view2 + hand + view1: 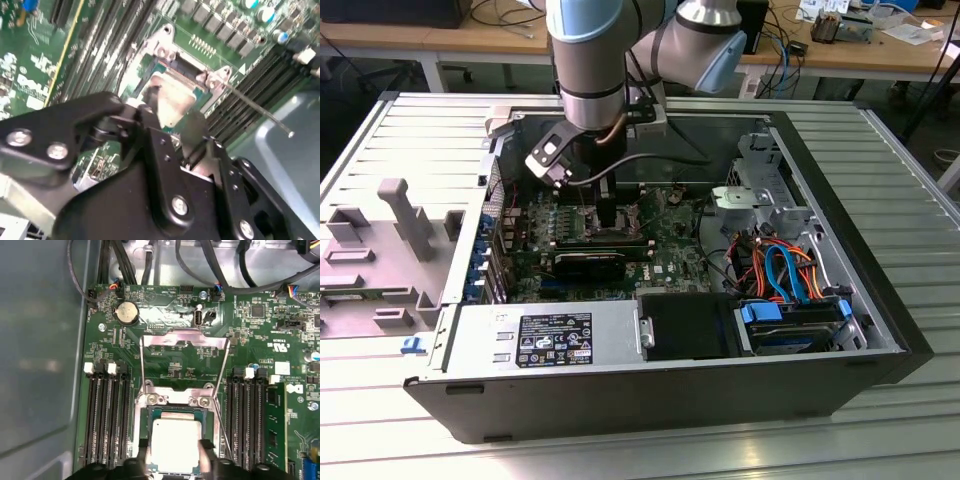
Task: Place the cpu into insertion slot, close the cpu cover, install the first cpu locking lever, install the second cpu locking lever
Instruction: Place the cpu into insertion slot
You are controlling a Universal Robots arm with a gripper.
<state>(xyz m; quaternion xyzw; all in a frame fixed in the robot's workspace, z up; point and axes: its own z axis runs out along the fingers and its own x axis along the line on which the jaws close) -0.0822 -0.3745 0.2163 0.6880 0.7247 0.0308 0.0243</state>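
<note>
The cpu (176,442), a small square chip with a dull silver top, sits in or just over the insertion slot (138,437) on the green motherboard (672,258). My gripper (175,456) reaches down onto it, one dark finger on each of two opposite sides of the chip, closing but not yet shut on it. The second wrist view has the cpu (172,92) in front of my gripper (174,109). The cpu cover (185,339) lies flipped open behind the socket. Two thin locking levers (142,367) stand released along the sides. In the exterior view my gripper (607,212) is deep inside the case.
Black memory slots (105,415) flank the socket on both sides. The open computer case (880,250) holds a power supply (550,340), drive bays and orange and blue cables (785,270). A grey plastic fixture (400,230) lies at the exterior view's left.
</note>
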